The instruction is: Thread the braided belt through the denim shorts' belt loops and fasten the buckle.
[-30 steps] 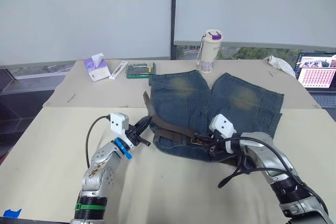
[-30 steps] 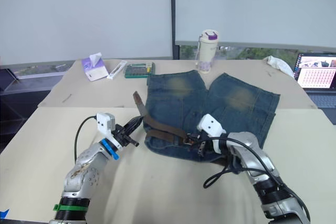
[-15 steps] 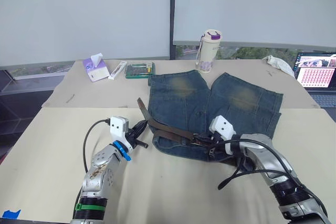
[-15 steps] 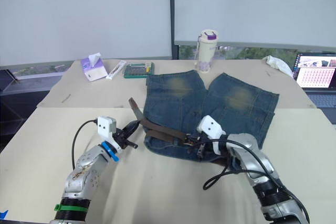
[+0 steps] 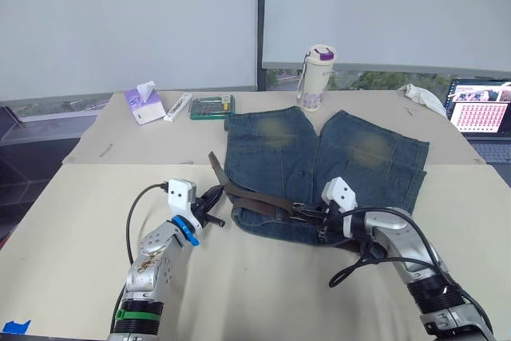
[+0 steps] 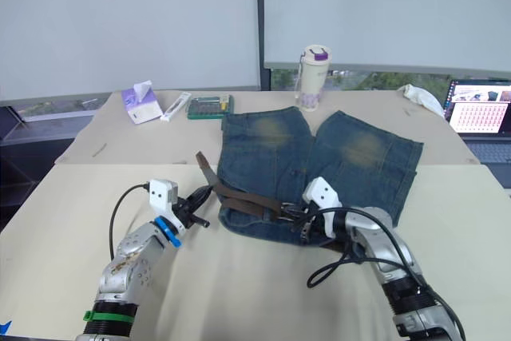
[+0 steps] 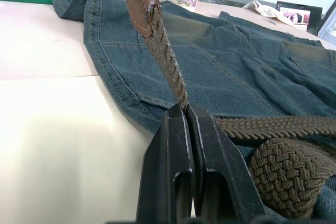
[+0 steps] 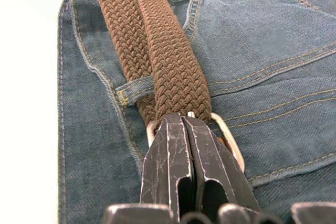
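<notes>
both grippers clamp the braided belt (image 8: 168, 61): left gripper (image 7: 185, 113) the strap, right gripper (image 8: 185, 121) at the buckle (image 8: 231, 145).

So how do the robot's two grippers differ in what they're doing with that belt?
The left gripper pinches the braided belt near its free tail, beside the edge of the denim shorts; the right gripper is clamped at the buckle, over the waistband. The left's stretch of belt rises off the cloth; the right's lies flat by a belt loop. Both are shut on the belt.
</notes>
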